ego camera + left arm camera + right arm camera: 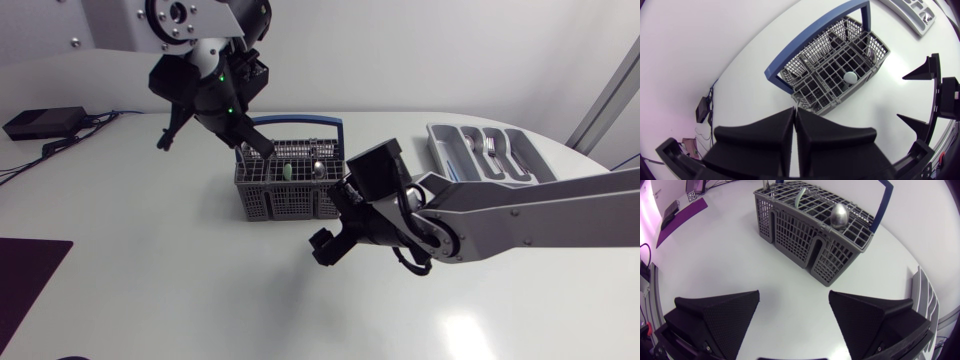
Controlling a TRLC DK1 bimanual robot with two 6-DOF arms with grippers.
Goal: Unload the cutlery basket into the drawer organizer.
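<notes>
The grey basket [285, 200] with the blue handle stands in the middle of the white table [150, 260]. A shiny spoon [840, 215] sticks up in it, and a green thing [799, 197] stands in a slot next to it. The left gripper [795, 112] hangs over the back corner of the basket. Its two fingers are squeezed together, and I cannot tell if they pinch anything. The right gripper [794, 315] is low, just in front of the basket, and its fingers are spread wide with nothing between them. The grey tray [436, 140] lies far off to the right with some forks [490, 148] in it.
</notes>
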